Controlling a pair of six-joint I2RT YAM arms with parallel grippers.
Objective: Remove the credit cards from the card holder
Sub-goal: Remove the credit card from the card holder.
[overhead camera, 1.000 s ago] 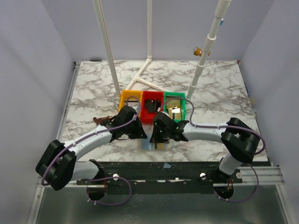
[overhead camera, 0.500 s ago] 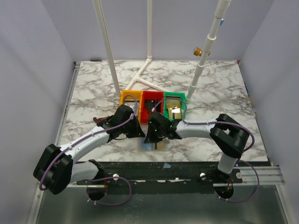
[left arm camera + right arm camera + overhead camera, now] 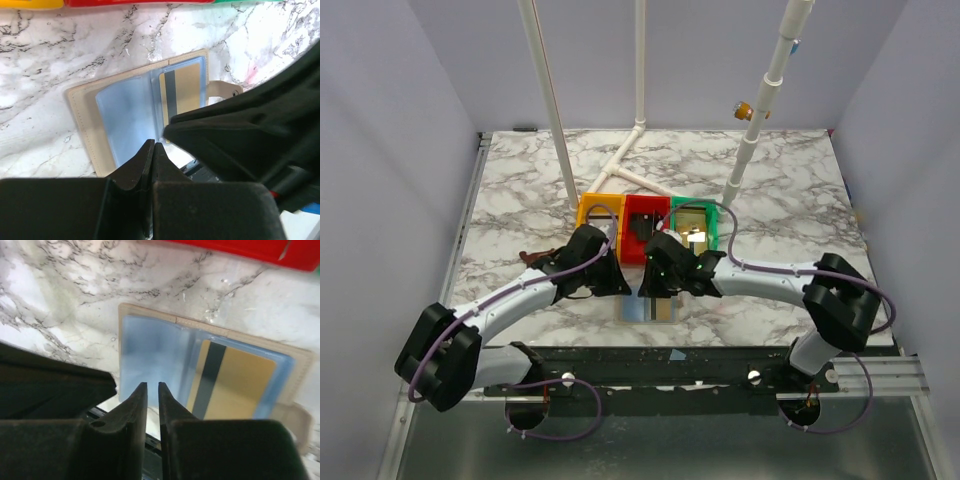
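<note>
The card holder (image 3: 651,309) lies open and flat near the table's front edge, tan outside with pale blue clear sleeves (image 3: 125,110) inside. One gold credit card (image 3: 184,90) with a black stripe sits in its right sleeve (image 3: 239,385); the left sleeve (image 3: 150,345) looks empty. My left gripper (image 3: 154,145) is shut, its tips over the holder's fold at the near edge (image 3: 623,289). My right gripper (image 3: 150,385) hovers over the left sleeve, jaws a narrow slit apart with nothing between them (image 3: 647,291). Another gold card (image 3: 692,229) lies in the green tray (image 3: 713,228).
Yellow (image 3: 590,210), red (image 3: 630,208) and green trays stand in a row just behind the holder; a chunky black object (image 3: 640,228) is in the red one. White pipes (image 3: 632,172) rise at the back. Both arms crowd together over the holder, close to the front edge.
The right gripper's jaws have parted slightly from shut. The right arm swung in towards the holder, then its elbow moved back out to the right. The left arm has barely moved.
</note>
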